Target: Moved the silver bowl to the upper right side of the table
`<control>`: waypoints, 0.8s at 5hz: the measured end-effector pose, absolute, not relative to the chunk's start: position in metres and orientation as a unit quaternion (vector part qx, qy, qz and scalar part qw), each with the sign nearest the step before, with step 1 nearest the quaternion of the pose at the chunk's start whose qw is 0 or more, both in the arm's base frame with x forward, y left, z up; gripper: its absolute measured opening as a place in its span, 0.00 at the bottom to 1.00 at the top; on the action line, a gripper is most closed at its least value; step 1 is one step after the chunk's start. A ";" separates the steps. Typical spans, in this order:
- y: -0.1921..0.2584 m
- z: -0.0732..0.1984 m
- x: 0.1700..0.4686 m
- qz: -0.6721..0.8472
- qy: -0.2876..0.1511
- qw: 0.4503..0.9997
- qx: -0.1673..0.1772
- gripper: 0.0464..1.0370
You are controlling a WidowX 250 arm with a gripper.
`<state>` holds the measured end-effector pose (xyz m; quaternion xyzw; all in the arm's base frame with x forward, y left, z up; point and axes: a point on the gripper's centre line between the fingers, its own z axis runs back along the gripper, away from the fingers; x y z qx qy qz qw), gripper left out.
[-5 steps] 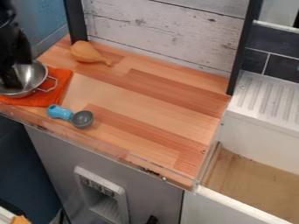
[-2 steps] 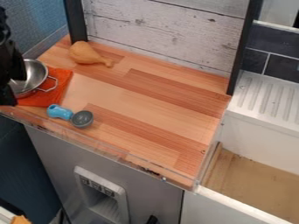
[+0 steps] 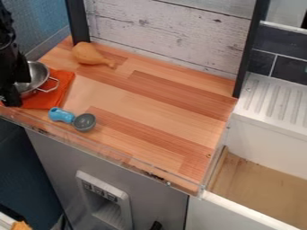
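At the left edge of the camera view, the black gripper (image 3: 12,98) hangs low over the front part of the silver bowl, hiding the bowl's left side. The silver bowl (image 3: 40,73) rests upright on an orange cloth (image 3: 62,96), its wire handle pointing right. Whether the gripper touches the bowl I cannot tell. The wooden table (image 3: 141,105) stretches away to the right of both.
A toy drumstick (image 3: 89,55) lies near the back left. A blue-handled scoop with a grey cup (image 3: 85,122) lies near the front edge, right of the cloth. A low clear rim (image 3: 132,161) runs along the front, and a white sink unit (image 3: 273,128) adjoins on the right.
Over the last second the gripper has moved mostly down, staying at the bowl. The bowl looks unmoved.
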<state>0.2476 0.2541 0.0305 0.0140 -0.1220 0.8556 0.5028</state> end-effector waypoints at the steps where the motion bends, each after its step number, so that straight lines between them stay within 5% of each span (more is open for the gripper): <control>1: 0.254 0.031 0.249 0.858 -0.122 0.498 0.013 0.62; 2: 0.252 0.031 0.250 0.854 -0.121 0.506 0.015 0.31; 3: 0.253 0.032 0.252 0.852 -0.125 0.509 0.010 0.11; 4: 0.254 0.036 0.253 0.842 -0.142 0.520 0.004 0.03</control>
